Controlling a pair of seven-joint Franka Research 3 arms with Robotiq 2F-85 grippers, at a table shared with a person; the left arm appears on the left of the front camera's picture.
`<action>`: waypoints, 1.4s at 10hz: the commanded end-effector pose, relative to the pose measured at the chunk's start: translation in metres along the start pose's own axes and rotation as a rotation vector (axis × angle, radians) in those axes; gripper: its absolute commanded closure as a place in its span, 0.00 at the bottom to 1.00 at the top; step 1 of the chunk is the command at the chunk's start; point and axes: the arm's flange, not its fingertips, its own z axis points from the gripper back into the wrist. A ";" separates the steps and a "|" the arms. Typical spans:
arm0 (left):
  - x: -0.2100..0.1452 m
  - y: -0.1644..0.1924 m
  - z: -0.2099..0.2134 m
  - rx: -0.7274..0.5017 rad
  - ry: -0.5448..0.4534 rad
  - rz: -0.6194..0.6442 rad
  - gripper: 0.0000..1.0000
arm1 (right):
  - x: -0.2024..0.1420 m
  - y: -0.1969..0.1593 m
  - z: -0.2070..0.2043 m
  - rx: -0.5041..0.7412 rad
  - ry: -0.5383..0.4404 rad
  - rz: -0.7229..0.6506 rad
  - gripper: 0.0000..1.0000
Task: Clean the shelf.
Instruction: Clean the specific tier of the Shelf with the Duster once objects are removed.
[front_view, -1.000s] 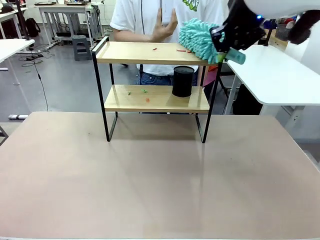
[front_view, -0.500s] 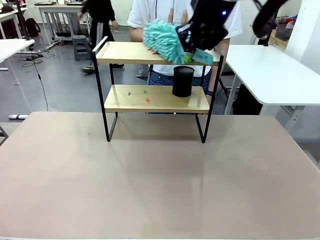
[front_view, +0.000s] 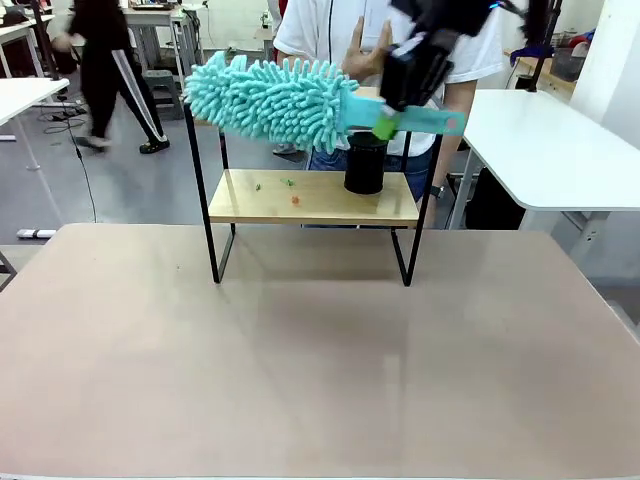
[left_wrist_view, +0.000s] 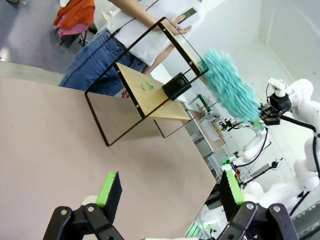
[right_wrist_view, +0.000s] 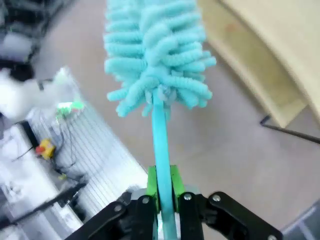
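Note:
The shelf (front_view: 310, 200) stands at the table's far side, and its top board is mostly hidden behind a fluffy teal duster (front_view: 270, 100). My right gripper (front_view: 387, 120) is shut on the duster's teal handle (front_view: 425, 122) and holds the head out over the top board's left end. In the right wrist view the right gripper (right_wrist_view: 162, 200) clamps the handle, with the duster head (right_wrist_view: 155, 55) beyond it and a shelf board (right_wrist_view: 270, 55) to one side. Small green and orange crumbs (front_view: 290, 185) lie on the lower board. My left gripper (left_wrist_view: 170, 192) is open over the table, far from the shelf (left_wrist_view: 150, 95).
A black cup (front_view: 366, 163) stands on the lower board's right half. A person stands right behind the shelf with a raised hand (front_view: 355, 55). White tables (front_view: 545, 140) flank the scene, and another person walks by at the far left.
The right gripper has swept the duster leftward along the top board, from its right end to its left end. The crumbs seen on the top board are now hidden behind the duster.

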 end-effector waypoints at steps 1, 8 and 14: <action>0.001 -0.002 -0.002 -0.012 -0.022 -0.020 0.00 | -0.044 -0.010 0.041 0.200 0.079 0.107 0.87; 0.001 -0.002 -0.002 -0.012 -0.022 -0.020 0.00 | -0.176 -0.074 0.099 0.326 -0.293 -0.182 0.87; 0.001 -0.002 -0.002 -0.012 -0.022 -0.020 0.00 | -0.441 -0.121 0.061 0.354 -0.665 -0.935 0.87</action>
